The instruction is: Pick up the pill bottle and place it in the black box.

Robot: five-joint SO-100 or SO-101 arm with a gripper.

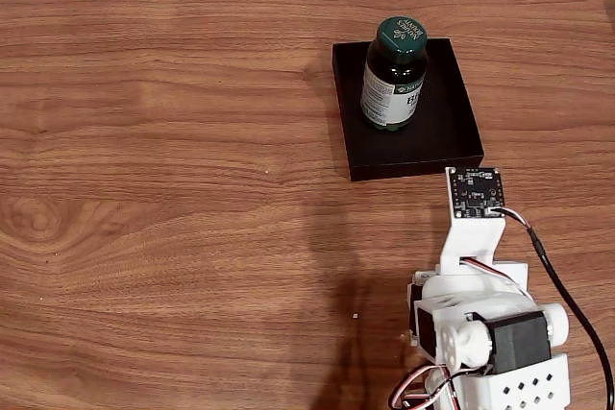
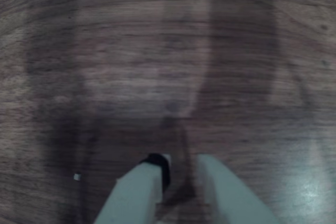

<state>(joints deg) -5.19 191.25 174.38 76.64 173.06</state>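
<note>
In the fixed view the pill bottle (image 1: 394, 74), dark green with a gold-printed green cap and a pale label, stands upright inside the black box (image 1: 437, 136) at the upper right of the table. My arm (image 1: 480, 324) is folded back at the lower right, well short of the box, and its wrist board (image 1: 476, 191) sits just below the box's near edge. In the wrist view my gripper (image 2: 182, 160) hovers over bare wood. Its pale fingers (image 2: 139, 190) stand almost together, holding nothing.
The brown wooden table (image 1: 173, 189) stretches wide to the left of the box and the arm. A black cable (image 1: 567, 300) runs down the arm's right side. The table's far edge meets a pale wall at the top.
</note>
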